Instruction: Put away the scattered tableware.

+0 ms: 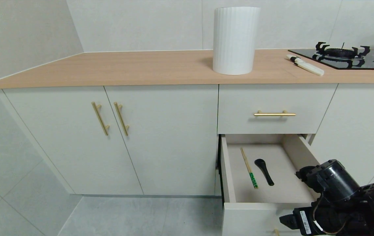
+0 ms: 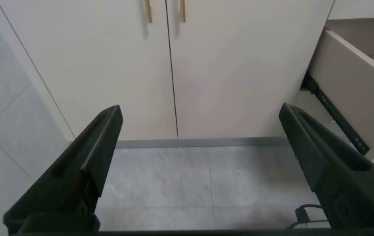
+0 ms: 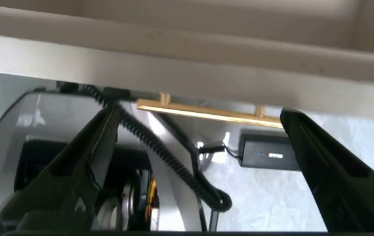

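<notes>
Matte drawer floor bears seemingly 2 slim wooden chopsticks beside a black spoon; both arms' jaws spread.

In the open lower drawer the chopsticks lie left of the spoon, near it but apart. A shut drawer sits above, with two cupboard doors to the left. On the desk a container stands left of a knife, which lies just beside the stove.
</notes>
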Motion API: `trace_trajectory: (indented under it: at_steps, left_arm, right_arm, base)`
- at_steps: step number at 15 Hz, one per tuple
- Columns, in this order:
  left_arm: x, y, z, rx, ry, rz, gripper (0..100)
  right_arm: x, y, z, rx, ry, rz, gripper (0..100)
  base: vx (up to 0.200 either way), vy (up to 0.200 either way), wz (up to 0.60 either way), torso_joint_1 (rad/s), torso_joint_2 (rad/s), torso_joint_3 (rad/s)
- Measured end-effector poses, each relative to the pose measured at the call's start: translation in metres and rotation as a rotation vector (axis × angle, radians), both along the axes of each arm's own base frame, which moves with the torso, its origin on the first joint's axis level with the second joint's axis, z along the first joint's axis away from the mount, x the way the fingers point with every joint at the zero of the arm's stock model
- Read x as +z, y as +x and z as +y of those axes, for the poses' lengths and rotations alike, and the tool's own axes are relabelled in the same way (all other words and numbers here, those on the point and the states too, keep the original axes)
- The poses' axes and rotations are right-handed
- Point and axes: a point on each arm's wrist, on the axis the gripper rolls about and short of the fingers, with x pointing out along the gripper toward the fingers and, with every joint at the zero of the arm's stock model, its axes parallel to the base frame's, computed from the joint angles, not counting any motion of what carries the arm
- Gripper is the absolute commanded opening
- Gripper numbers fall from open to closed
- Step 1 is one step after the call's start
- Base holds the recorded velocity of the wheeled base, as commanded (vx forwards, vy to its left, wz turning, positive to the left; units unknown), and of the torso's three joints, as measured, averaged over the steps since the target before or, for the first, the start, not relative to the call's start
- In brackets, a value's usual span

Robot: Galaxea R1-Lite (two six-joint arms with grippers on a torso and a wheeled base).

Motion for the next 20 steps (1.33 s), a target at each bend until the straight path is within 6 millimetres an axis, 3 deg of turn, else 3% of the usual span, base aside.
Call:
trace_trajectory:
  at_steps: [4,10,20]
  left_arm:
    - [0.000,0.000,0.000,0.000,-0.001,0.000,100]
    - [0.000,0.000,0.000,0.000,0.000,0.000,100]
    - [0.000,0.000,0.000,0.000,0.000,0.000,100]
  right_arm:
    - [-0.001,0.011,0.003,-0.012,0.014,-0.024,100]
    - [-0.003,0.044,0.006,-0.040,0.013,-0.056,100]
    - [-0.007,0.127,0.016,-0.066,-0.003,-0.132,100]
  base:
    - [0.000,0.000,0.00,0.000,0.00,0.000]
    - [0.000,0.000,0.00,0.000,0.00,0.000]
    - [0.000,0.000,0.00,0.000,0.00,0.000]
